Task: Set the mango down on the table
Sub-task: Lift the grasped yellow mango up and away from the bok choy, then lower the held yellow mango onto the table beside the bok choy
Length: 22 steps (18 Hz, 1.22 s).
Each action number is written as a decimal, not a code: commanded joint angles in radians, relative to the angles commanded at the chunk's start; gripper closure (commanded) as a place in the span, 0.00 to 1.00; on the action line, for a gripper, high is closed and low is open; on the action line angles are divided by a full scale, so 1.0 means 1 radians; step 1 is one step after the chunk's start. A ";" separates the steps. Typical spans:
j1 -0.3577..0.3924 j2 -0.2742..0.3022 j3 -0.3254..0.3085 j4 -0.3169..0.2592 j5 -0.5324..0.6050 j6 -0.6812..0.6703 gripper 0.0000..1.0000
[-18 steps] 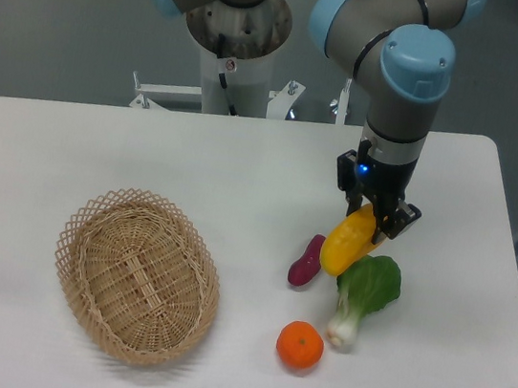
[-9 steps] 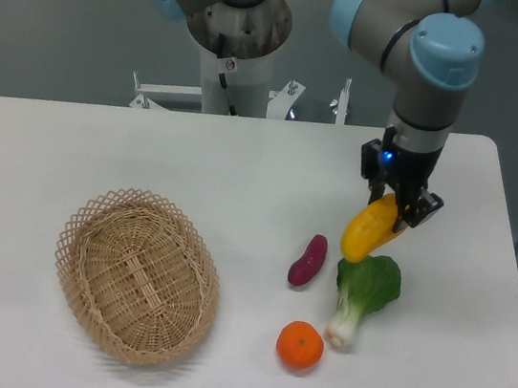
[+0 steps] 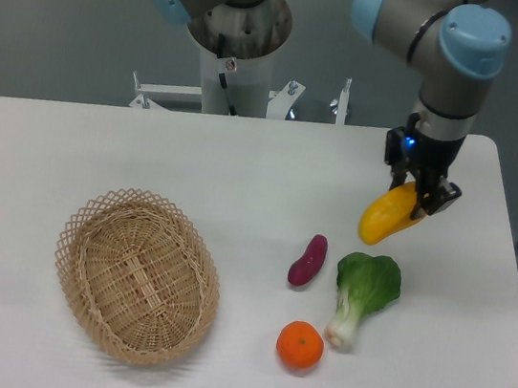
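Smooth oval yellow mango (image 3: 387, 215) is pinched at its upper end by the gripper (image 3: 422, 195), whose dark fingers are closed on it. It hangs above the matte white table (image 3: 243, 168), up and right of the leafy bok choy (image 3: 363, 294). Its long axis runs diagonally, free tip pointing down-left. A woven wicker basket (image 3: 138, 274) sits far left; a purple sweet potato (image 3: 308, 260) and a round orange (image 3: 299, 345) lie below.
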<state>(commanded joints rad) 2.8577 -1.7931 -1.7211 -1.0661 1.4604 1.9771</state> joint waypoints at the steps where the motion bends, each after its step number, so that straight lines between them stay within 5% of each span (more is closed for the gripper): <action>1: 0.009 -0.009 -0.002 0.000 0.000 0.017 0.40; 5: 0.009 -0.025 -0.044 0.034 0.003 0.049 0.40; 10: 0.008 -0.042 -0.187 0.236 0.002 0.049 0.40; 22: -0.003 -0.054 -0.229 0.245 0.003 0.040 0.40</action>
<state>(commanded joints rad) 2.8547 -1.8469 -1.9497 -0.8207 1.4634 2.0172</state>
